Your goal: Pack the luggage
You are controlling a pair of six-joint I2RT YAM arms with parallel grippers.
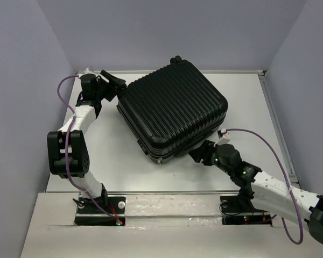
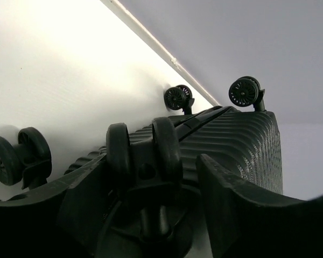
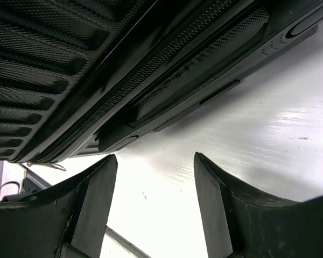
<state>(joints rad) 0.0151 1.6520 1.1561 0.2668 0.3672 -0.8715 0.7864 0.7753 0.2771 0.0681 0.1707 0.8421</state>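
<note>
At the far corner of the luggage [image 1: 172, 110], which lies closed on the table [image 1: 118, 166], my left gripper [image 1: 116, 83] stands wide around a caster wheel [image 2: 144, 156] without clamping it; at its near edge my right gripper [image 1: 200, 155] gapes empty.
</note>
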